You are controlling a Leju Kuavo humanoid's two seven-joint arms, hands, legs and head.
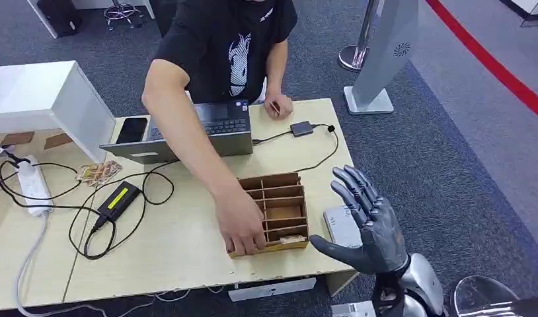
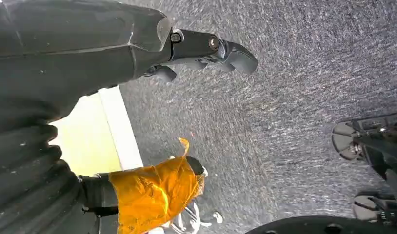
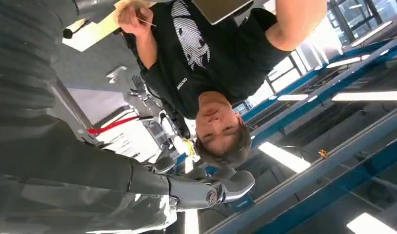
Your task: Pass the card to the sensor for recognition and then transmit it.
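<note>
Card (image 1: 275,105), small and thin, seemingly pinched in a person's hand (image 1: 279,104) at the 12 o'clock edge of the pale wooden table (image 1: 187,257); too small to be sure of its face. At 6 o'clock from it, near the table's front edge, a cardboard divider box (image 1: 273,191) with narrow slots, some flat pieces lying in the nearest slot. Person's other hand (image 1: 243,228) resting on the box's corner at 7 o'clock, arm stretched across the table.

Just at 3 o'clock of the box, a flat white device (image 1: 338,228), partly hidden behind the robot's right hand (image 1: 369,221). Right hand raised upright, fingers spread wide, thumb out toward the box, holding nothing.

Left hand (image 2: 89,48) hanging above grey carpet beside the table's edge, fingers loose and apart, one wrapped in orange tape, nothing in its grasp.

Farther out: open laptop (image 1: 220,125) at 12 o'clock, dark phone (image 1: 131,130) at its 9 o'clock, black adapter (image 1: 119,200) with looping cables, white power strip (image 1: 32,185) at the table's 9 o'clock side.
</note>
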